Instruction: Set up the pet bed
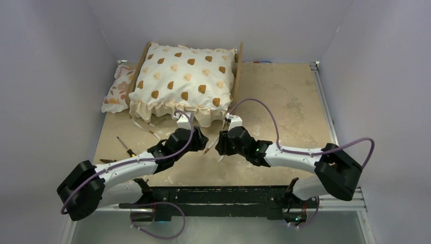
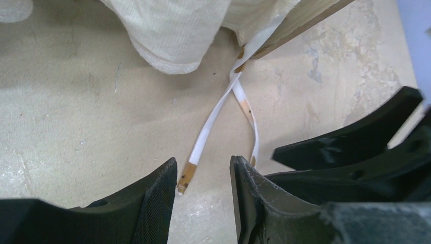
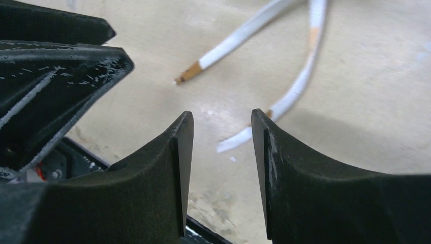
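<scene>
Reference: the pet bed, whose light wooden side rails were seen on either side of the bear-print cushion lying on it.

- The plain pale wall stood just behind the bed, and further walls closed in both sides.
- A mottled beige table was noted under the bed, with most of its bare area to the right of the bed and in front of it.
- A floral pillow was propped just left of the bed.
- A screwdriver was seen in front of the bed, to the left.
- White ribbons trailed across the table from the bed's front right corner.
- The left gripper and right gripper were found side by side just in front of the bed. The jaws of each were parted and nothing was held.
</scene>
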`<state>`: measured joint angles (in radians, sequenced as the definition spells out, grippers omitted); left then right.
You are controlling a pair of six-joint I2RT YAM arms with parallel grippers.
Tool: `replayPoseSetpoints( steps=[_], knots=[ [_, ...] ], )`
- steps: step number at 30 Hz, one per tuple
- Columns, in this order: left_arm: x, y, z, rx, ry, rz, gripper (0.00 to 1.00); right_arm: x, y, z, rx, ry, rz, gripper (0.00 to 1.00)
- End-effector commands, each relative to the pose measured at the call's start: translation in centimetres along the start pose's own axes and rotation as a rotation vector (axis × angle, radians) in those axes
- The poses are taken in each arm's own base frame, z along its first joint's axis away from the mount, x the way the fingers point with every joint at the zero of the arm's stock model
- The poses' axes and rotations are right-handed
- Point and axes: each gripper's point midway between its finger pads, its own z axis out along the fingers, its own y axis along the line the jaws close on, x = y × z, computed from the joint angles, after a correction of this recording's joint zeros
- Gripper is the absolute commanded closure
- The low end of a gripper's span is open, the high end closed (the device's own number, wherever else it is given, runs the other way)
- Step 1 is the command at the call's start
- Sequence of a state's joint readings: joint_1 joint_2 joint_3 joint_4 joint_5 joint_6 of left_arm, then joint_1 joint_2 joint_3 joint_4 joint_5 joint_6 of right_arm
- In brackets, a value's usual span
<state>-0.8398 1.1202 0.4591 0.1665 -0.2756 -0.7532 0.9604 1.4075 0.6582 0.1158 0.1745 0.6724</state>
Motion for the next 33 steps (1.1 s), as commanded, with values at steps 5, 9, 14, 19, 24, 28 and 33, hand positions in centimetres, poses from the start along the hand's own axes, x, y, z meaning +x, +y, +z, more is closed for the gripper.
replayPoseSetpoints(
  steps=[5, 9, 14, 19, 24, 28, 33],
  knots=[
    [-1.2, -0.5, 1.5, -0.006, -0.026, 0.034, 0.58, 1.4, -4.3, -0.4, 0.179, -0.003, -0.020, 0.54],
    [-1.5, -0.4, 2.0, -0.012, -0.025, 0.036, 0.58, 1.8, -3.2, 0.7, 0.138, 0.007, -0.018, 0.53],
    [-1.9, -0.3, 2.4, -0.017, -0.035, 0.034, 0.58, 3.4, -2.9, 1.4, 0.181, 0.040, -0.052, 0.51],
    [-2.4, -1.2, 3.1, 0.010, -0.040, 0.033, 0.58, 6.2, -5.7, 1.3, 0.319, 0.099, -0.076, 0.61],
    [-2.9, -3.2, 4.2, 0.083, -0.037, 0.066, 0.58, 6.9, -6.6, -0.2, 0.336, 0.111, -0.066, 0.96],
    [-3.6, -5.3, 5.6, 0.158, -0.050, 0.102, 0.59, 6.2, -5.8, -1.4, 0.277, 0.084, -0.041, 1.00],
    [-4.4, -7.1, 7.7, 0.205, -0.079, 0.121, 0.59, 5.1, -4.7, -1.8, 0.218, 0.046, -0.026, 1.00]
  ],
)
